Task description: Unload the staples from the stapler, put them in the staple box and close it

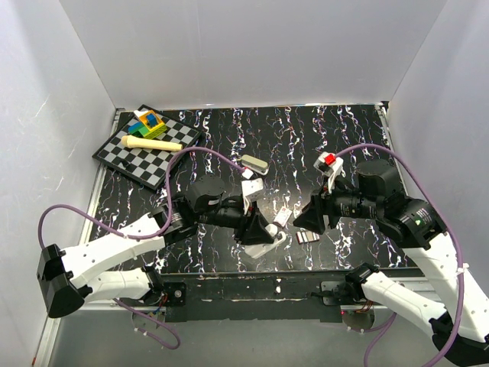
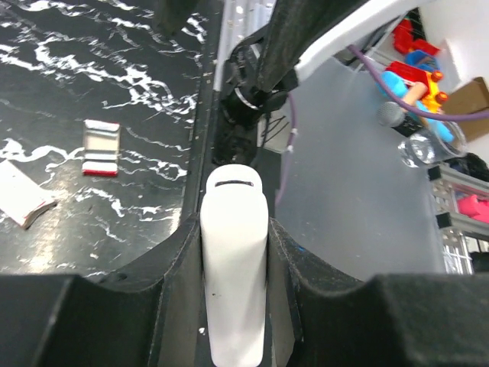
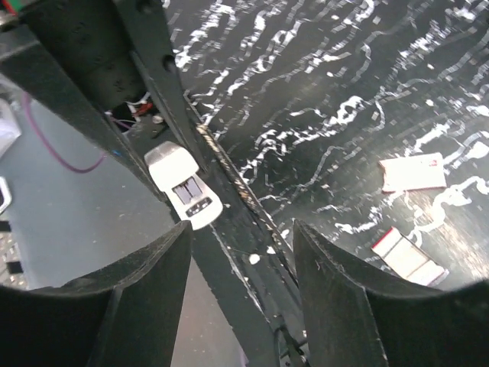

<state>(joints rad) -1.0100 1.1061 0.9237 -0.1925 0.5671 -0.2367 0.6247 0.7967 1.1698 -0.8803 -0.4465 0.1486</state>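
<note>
Table edge [image 1: 191,269]: stapler [image 2: 234,267] in left tool [image 2: 233,233]

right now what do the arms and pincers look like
Left arm and right arm: white shells, black joints, a purple cable looping along each. Left pincer and right pincer: matte black, blocky. Small green light on the right arm.

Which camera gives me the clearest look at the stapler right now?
The left wrist view: the stapler fills the centre, close up, clamped in the left gripper. The right wrist view shows it small and partly hidden. The top view shows only a white bit beneath that gripper.
</note>
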